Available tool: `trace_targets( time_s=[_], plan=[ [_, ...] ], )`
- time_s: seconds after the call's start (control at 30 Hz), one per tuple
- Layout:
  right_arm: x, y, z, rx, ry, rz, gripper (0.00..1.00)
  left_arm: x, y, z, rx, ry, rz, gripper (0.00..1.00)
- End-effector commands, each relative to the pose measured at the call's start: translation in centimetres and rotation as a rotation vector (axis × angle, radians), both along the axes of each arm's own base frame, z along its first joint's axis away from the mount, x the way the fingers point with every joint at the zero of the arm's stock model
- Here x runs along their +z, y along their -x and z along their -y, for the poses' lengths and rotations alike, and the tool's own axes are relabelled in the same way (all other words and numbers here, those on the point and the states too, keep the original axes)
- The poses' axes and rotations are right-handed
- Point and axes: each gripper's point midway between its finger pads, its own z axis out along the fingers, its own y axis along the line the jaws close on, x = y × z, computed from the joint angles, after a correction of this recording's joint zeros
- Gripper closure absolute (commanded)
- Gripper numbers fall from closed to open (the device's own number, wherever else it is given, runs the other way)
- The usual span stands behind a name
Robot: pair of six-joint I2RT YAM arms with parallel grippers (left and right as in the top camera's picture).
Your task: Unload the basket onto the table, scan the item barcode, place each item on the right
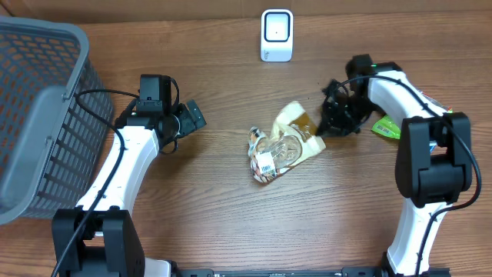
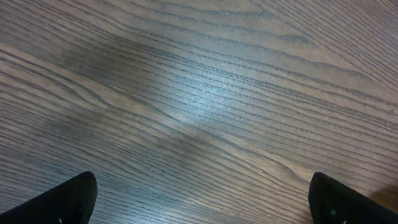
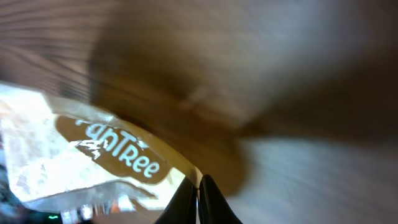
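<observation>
Clear plastic snack bag (image 1: 283, 144) – R gripper (image 3: 199, 190) pinches its corner (L gripper (image 2: 202, 202) spread wide over wood table (image 2: 205, 93)).

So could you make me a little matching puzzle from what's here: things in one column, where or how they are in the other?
1. basket
2. scanner
3. snack bag
4. left gripper

A. white, at the far edge of the table
B. open, above bare wood
C. grey mesh, at the left side
D. crinkled, in the middle

Pairs: 1-C, 2-A, 3-D, 4-B
</observation>
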Motion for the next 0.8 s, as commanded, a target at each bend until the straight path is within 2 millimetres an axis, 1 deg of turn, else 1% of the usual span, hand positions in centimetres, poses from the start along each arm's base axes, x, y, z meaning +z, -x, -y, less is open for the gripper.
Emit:
trace_targets(
  time_s=[0.0, 0.03, 0.1, 0.17, 0.2, 0.27, 0.3, 0.33, 0.37, 0.43, 0.47, 0.57, 0.67, 0.73, 0.77],
  plan=[
    [0.5, 0.4, 1.1, -0.109, -0.004, -0.092, 0.91, 1.0, -0.6, 0.1, 0.003, -0.008, 0.028, 0.0],
    [0.9, 0.7, 0.9, -0.087, -0.027, -0.094, 0.85, 1.0, -0.6, 0.1, 0.003, -0.008, 0.028, 0.0],
    [1.6, 1.0, 0.7, -0.026, -0.062, -0.065, 0.67, 1.0, -0.6, 0.1, 0.003, -0.008, 0.028, 0.0],
    [2.6, 0.5, 0.7, 0.039, -0.073, -0.001, 0.46, 1.0, -0.6, 0.1, 0.003, -0.008, 0.028, 0.0],
    [3.4, 0.1, 0.7, 0.066, -0.078, 0.036, 0.39, 1.0, -0.6, 0.1, 0.003, -0.008, 0.028, 0.0],
    [5.0, -0.9, 0.6, 0.114, -0.086, 0.113, 0.22, 1.0, -0.6, 0.1, 0.003, -0.008, 0.028, 0.0],
    [6.1, -1.8, 0.6, 0.137, -0.082, 0.163, 0.15, 1.0, -0.6, 0.1, 0.003, -0.008, 0.028, 0.0],
    [7.0, -2.5, 0.5, 0.155, -0.079, 0.205, 0.11, 1.0, -0.6, 0.1, 0.003, -0.008, 0.028, 0.0],
    [8.6, -3.7, 0.1, 0.197, -0.077, 0.283, 0.04, 1.0, -0.6, 0.1, 0.003, -0.008, 0.028, 0.0],
    [9.9, -4.7, -0.8, 0.266, -0.084, 0.367, 0.01, 1.0, -0.6, 0.1, 0.003, -0.008, 0.028, 0.0],
    [10.1, -5.0, -1.4, 0.308, -0.088, 0.405, 0.0, 1.0, -0.6, 0.1, 0.003, -0.008, 0.028, 0.0],
    [9.9, -4.8, -3.7, 0.432, -0.105, 0.474, 0.0, 1.0, -0.6, 0.1, 0.003, -0.008, 0.028, 0.0],
    [8.5, -3.1, -6.3, 0.602, -0.123, 0.51, 0.0, 1.0, -0.6, 0.1, 0.003, -0.008, 0.028, 0.0],
    [6.9, -2.2, -7.2, 0.676, -0.076, 0.507, 0.0, 1.0, -0.6, 0.1, 0.003, -0.008, 0.028, 0.0],
    [5.4, -1.5, -7.7, 0.722, -0.027, 0.501, 0.0, 1.0, -0.6, 0.1, 0.003, -0.008, 0.028, 0.0]
  ],
)
